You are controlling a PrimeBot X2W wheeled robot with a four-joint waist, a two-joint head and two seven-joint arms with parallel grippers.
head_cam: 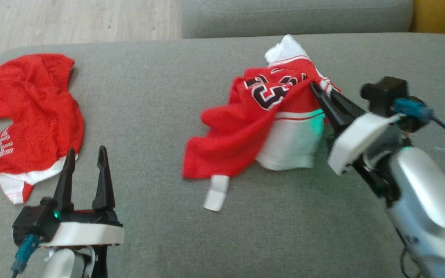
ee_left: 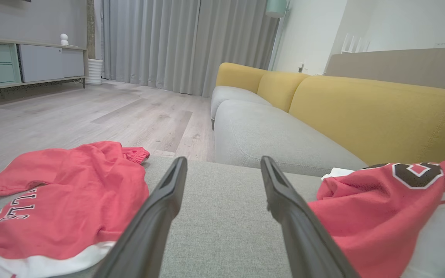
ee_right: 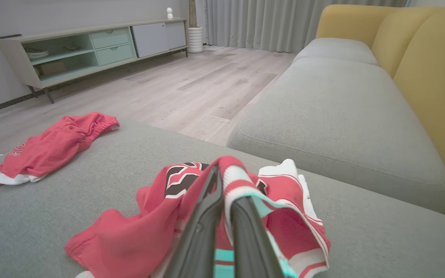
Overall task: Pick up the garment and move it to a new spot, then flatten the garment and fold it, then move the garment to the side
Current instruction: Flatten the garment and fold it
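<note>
Mesh fabric, red with white trim and black numerals, makes up the crumpled jersey, heaped right of centre on the coarse-woven grey seat cushion. The right gripper pinches its striped edge between closed fingers. The left gripper stands spread wide, holding nothing. Two red garments lie there, counting the rumpled lettered shorts.

The jersey is red and white with black, white-edged numerals; the second garment red, white-hemmed; the cushion grey.
</note>
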